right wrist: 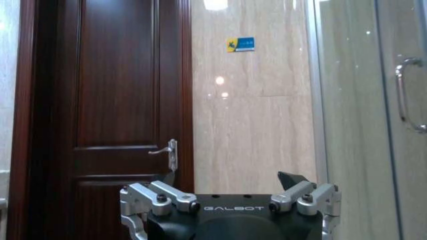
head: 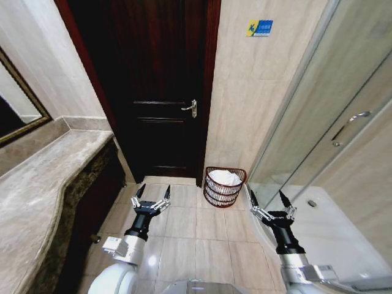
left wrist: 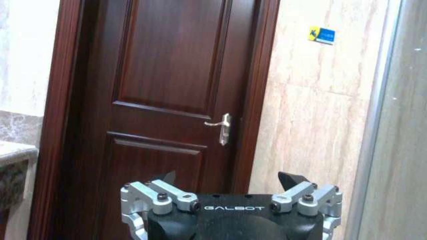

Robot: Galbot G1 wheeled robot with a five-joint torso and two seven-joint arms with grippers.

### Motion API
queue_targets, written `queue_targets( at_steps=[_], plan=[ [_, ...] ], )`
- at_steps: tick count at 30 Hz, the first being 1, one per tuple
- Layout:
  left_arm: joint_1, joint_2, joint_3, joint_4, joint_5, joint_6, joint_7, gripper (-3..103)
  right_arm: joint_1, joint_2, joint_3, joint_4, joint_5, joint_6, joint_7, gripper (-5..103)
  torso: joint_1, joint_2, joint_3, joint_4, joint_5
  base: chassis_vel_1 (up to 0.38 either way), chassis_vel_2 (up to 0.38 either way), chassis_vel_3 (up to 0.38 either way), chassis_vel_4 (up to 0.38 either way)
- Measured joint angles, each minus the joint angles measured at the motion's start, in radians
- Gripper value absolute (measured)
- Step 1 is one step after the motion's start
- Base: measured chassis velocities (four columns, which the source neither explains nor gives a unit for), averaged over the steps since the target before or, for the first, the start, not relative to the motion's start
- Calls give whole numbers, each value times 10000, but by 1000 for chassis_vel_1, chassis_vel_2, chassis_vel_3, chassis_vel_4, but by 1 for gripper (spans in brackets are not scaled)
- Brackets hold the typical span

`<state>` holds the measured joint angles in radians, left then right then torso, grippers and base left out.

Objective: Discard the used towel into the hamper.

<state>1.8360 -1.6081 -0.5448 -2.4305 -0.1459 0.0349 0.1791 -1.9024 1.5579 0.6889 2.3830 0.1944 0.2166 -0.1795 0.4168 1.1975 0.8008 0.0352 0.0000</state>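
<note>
Nearest the robot, above the pale tiled floor [head: 196, 236], both arms reach forward at about the same height. On one side the left gripper [head: 152, 195] hangs with its jaws spread wide and nothing between them; on the other, the right gripper [head: 267, 199] is likewise spread and empty, close to the edge of the white shower tray [head: 343, 233].

Beyond them, and between the two, stands the hamper [head: 224, 187], on the floor against the beige wall [head: 251, 98], just beside the frame of the dark wooden door [head: 160, 79]. It lies ahead of both sets of jaws and well clear of them, somewhat nearer the right gripper. White cloth, probably the towel [head: 225, 177], sits inside it, bunched up near the rim.

Farther off, a silver handle [head: 190, 108] is on the door, and a small blue and yellow sign [head: 260, 27] sits high on the wall. A stone counter [head: 43, 177] runs along the robot's left.
</note>
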Motion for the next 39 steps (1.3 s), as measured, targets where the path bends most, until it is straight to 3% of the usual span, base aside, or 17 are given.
queue_targets(
  at_steps=[39],
  plan=[
    [0, 0, 0, 0, -1, -1, 0, 100, -1, 0, 0, 0, 0, 0, 0, 100, 0, -1, 0, 1, -1, 109, -106, -105, 114]
  ],
)
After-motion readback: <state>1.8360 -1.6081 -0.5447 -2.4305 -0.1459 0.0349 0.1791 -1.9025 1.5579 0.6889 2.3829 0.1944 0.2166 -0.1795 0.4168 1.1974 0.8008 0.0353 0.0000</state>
